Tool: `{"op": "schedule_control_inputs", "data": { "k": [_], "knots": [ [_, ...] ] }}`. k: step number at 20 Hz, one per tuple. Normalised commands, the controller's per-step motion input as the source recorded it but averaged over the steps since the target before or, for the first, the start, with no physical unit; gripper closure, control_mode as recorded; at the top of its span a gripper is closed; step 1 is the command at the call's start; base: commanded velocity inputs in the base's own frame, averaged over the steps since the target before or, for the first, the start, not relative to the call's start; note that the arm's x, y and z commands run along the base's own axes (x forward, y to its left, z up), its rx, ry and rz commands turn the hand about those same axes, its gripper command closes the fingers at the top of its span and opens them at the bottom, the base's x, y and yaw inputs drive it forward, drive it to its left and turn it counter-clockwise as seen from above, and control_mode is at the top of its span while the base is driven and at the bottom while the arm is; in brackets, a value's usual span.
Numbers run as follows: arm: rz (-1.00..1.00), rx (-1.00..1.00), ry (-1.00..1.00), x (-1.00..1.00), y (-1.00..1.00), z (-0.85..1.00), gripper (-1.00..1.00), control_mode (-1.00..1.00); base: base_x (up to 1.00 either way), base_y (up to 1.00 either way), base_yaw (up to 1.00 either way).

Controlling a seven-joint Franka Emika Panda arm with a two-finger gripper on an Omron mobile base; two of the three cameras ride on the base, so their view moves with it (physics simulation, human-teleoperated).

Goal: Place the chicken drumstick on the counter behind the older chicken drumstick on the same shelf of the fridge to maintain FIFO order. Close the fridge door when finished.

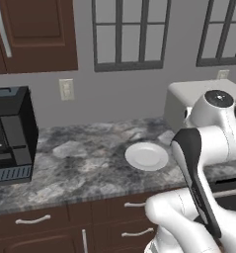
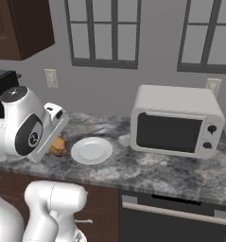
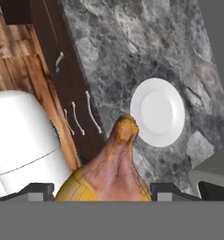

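Hand view, nearest: gripper (image 3: 102, 192) closed on the chicken drumstick (image 3: 114, 164), dark finger tips flanking its fat golden-brown end, thin end pointing away toward the white plate (image 3: 159, 111). Drumstick held up above the counter (image 3: 127, 51), not resting on it. In the right base view the drumstick (image 2: 58, 146) peeks out beside the wrist, just left of the plate (image 2: 91, 151). Plate lies flat on the marbled counter (image 2: 147, 170). Further right, a white microwave (image 2: 176, 122) stands on the stone. Left base view: black coffee machine (image 1: 11, 133) at the counter's left end. Behind, grey wall with windows (image 2: 103, 33).
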Motion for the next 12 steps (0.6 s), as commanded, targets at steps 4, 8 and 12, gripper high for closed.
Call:
{"op": "schedule_control_inputs", "data": {
  "k": [4,8,12],
  "knots": [
    [0.0,0.0,0.0,0.0,0.0,0.0,1.0,1.0,-1.0,0.0,-0.03],
    [0.0,0.0,0.0,0.0,0.0,0.0,1.0,1.0,-1.0,0.08,-0.01],
    [0.0,0.0,0.0,0.0,0.0,0.0,1.0,1.0,-1.0,0.17,0.0]
  ]
}}
